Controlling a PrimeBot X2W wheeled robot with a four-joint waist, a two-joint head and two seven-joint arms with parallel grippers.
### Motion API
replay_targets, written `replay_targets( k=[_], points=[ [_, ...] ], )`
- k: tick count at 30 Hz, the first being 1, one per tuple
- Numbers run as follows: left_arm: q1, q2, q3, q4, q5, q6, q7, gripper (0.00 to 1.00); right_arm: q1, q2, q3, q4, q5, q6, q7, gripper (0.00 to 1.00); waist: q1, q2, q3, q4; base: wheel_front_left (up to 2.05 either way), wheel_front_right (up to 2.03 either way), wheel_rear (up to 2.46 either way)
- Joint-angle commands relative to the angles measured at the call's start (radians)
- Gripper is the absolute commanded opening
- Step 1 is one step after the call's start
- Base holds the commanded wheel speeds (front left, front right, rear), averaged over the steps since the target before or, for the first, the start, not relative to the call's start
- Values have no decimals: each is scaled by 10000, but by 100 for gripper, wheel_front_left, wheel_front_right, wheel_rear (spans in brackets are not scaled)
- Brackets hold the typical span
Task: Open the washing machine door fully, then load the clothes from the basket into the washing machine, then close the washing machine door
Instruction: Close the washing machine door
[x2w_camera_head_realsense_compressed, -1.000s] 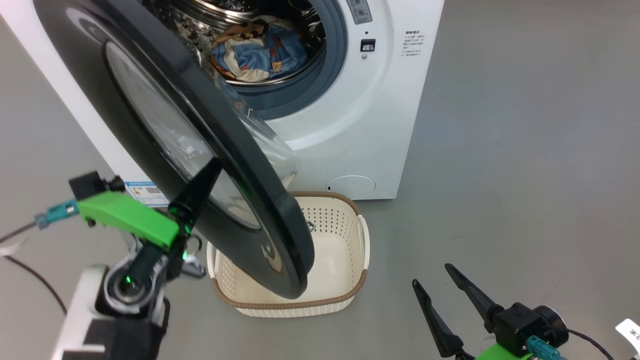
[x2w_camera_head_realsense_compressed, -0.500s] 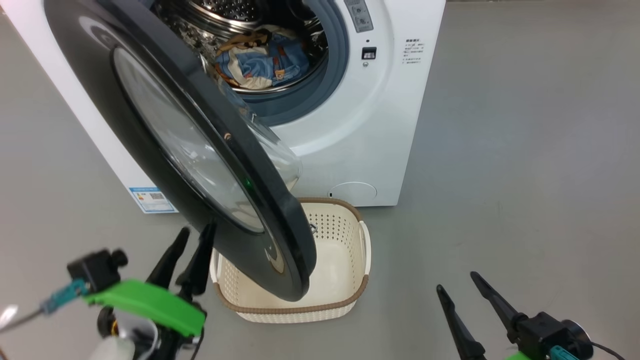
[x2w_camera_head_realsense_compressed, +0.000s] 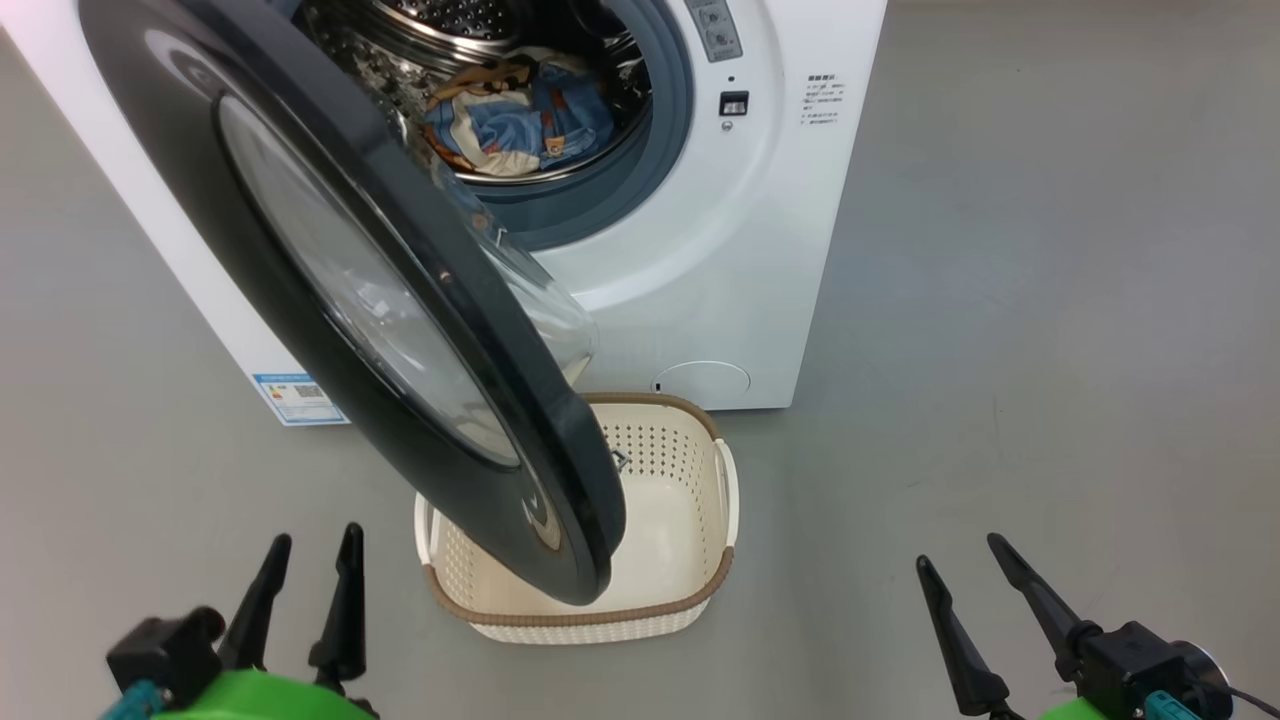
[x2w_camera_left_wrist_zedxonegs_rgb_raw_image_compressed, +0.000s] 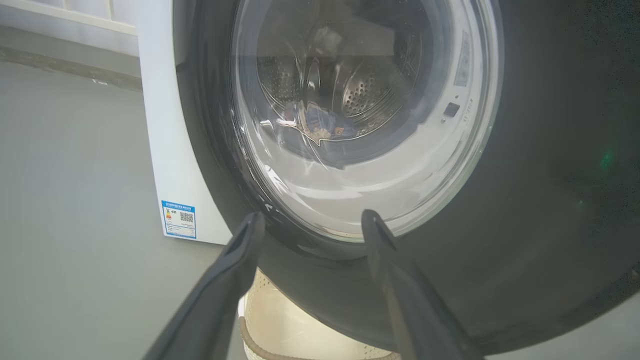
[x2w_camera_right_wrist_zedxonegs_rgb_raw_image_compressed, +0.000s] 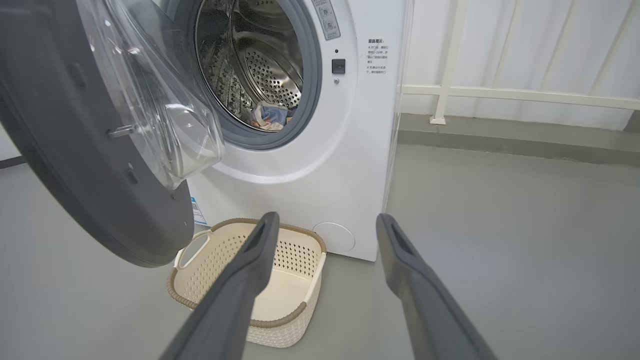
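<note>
The washing machine (x2w_camera_head_realsense_compressed: 740, 260) stands open, and its door (x2w_camera_head_realsense_compressed: 360, 290) hangs half swung out over the basket (x2w_camera_head_realsense_compressed: 690, 590). The cream basket sits on the floor in front and holds nothing that I can see. The clothes (x2w_camera_head_realsense_compressed: 520, 115), blue with orange-brown prints, lie in the steel drum, also visible in the right wrist view (x2w_camera_right_wrist_zedxonegs_rgb_raw_image_compressed: 270, 116). My left gripper (x2w_camera_head_realsense_compressed: 315, 535) is open at the lower left, apart from the door, its fingers pointing at the door's rim (x2w_camera_left_wrist_zedxonegs_rgb_raw_image_compressed: 550, 175). My right gripper (x2w_camera_head_realsense_compressed: 957, 550) is open at the lower right, aimed between the basket (x2w_camera_right_wrist_zedxonegs_rgb_raw_image_compressed: 295, 312) and the machine.
A blue label sticker (x2w_camera_head_realsense_compressed: 295, 397) marks the machine's lower left side. A round service flap (x2w_camera_head_realsense_compressed: 703, 378) sits low on the front. A white railing (x2w_camera_right_wrist_zedxonegs_rgb_raw_image_compressed: 500, 92) runs along the wall behind. Bare grey floor (x2w_camera_head_realsense_compressed: 1050, 350) stretches to the right.
My left gripper, shut against the door's face a second ago, has drawn back down to the lower left and opened. The door stays half open. My right gripper has shifted slightly right.
</note>
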Motion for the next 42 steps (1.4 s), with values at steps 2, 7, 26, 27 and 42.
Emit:
replay_targets(
  k=[2,7,26,27,42],
  points=[
    [305,-122,781,-557,967,-86,-129,100,39,-33,90,-286,-166,16,-49,100,0,0,-25,-31,0,0,0],
    [1032,-620,1448,-1009,2388,-326,-131,100,176,48,-203,-347,-219,16,-49,100,0,0,-72,-103,0,0,0],
    [2144,-1433,2789,-1300,3670,-596,-133,100,721,360,-1167,-690,-676,16,-49,100,0,0,-428,-19,0,0,0],
    [2138,-1438,2794,-1313,3661,-596,-133,100,716,371,-1188,-702,-700,16,-49,100,0,0,-434,-17,0,0,0],
    [2153,-1461,2663,-1386,3708,-599,-133,100,543,531,-1177,-576,-734,16,-49,0,0,0,-632,84,0,0,0]
  ],
)
